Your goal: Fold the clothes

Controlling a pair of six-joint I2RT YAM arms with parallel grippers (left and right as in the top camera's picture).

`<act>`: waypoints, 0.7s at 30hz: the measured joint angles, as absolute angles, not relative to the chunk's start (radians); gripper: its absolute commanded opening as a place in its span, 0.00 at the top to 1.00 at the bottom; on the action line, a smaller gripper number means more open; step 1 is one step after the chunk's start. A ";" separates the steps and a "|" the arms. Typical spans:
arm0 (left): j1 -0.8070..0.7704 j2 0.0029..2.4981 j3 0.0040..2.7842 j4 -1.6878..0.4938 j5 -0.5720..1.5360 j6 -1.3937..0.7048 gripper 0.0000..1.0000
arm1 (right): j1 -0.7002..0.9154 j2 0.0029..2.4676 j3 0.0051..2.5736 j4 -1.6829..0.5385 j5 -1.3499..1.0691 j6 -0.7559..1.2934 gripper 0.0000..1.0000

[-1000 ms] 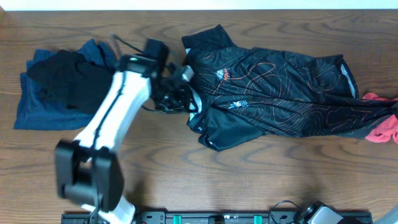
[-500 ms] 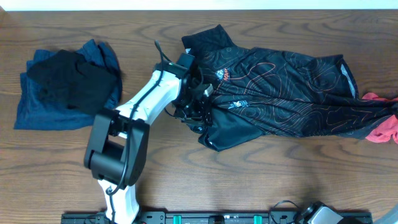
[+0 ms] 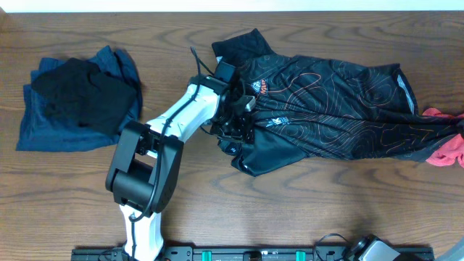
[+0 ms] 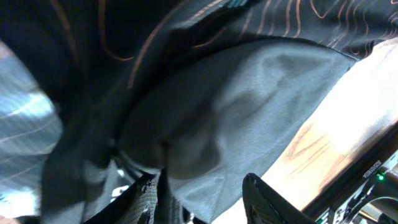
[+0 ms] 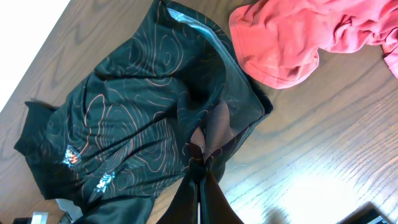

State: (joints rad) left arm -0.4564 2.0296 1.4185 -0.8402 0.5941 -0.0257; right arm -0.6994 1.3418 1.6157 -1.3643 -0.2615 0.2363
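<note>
1. Wooden table [image 3: 304, 210] carries our black shirt [image 3: 326, 109], spread right of centre.
2. Our left gripper [image 3: 238, 123] sits on its left edge, jaws apart.
3. Our right gripper [image 5: 199, 169] is clamped on its right end.
4. Red garment [image 3: 446, 148] lies right, blue-and-black pile [image 3: 72, 98] left.

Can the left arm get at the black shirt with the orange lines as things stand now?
Likely yes. The left gripper hangs at the collar-side end of the black shirt, its fingers apart with grey cloth just ahead of them in the wrist view, and nothing lies over that part.
</note>
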 measured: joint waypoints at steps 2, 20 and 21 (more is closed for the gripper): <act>-0.464 2.030 1.419 -0.838 0.595 -0.025 0.53 | -0.699 1.342 1.616 -1.365 -0.262 0.236 0.99; -0.469 2.087 1.419 -0.823 0.595 -0.033 0.72 | -0.699 1.342 1.616 -1.365 -0.262 0.233 0.99; -0.469 2.087 1.419 -0.824 0.596 -0.032 0.77 | -0.699 1.342 1.616 -1.364 -0.262 0.233 0.99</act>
